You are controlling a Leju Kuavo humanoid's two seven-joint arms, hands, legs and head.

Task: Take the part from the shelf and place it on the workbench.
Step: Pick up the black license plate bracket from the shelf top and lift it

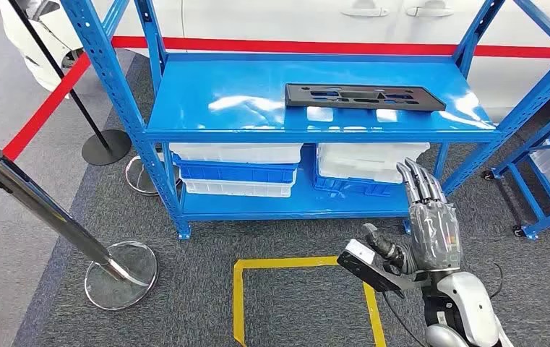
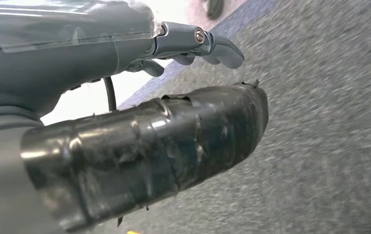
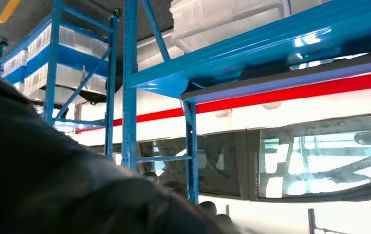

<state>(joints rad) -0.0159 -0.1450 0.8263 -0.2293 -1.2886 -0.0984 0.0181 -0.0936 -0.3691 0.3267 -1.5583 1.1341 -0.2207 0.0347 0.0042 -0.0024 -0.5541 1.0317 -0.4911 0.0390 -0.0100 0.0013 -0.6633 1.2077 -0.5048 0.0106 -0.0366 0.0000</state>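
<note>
Head view, right hand: our right hand is nearest the camera, raised low in front of the shelf with its fingers straight, close together and pointing up toward the shelf; it has hold of nothing.
Head view, part: the black flat part lies on the top deck of the blue shelf, toward the deck's right side, ahead of and above the right hand and slightly to its left.
Head view, long axis: the part runs left to right along the deck, nearly parallel to its front edge, so we judge the reach goes forward and up, meeting the long side.
Head view, nearer arm: we judge the right, since it stands almost under the part.
Left wrist view, left hand: our left hand hangs over grey carpet, fingers loosely extended, holding nothing.
Right wrist view, right hand: a dark blurred mass; we cannot tell the fingers here.
Right wrist view, shelf: blue frame and white bins beyond.
</note>
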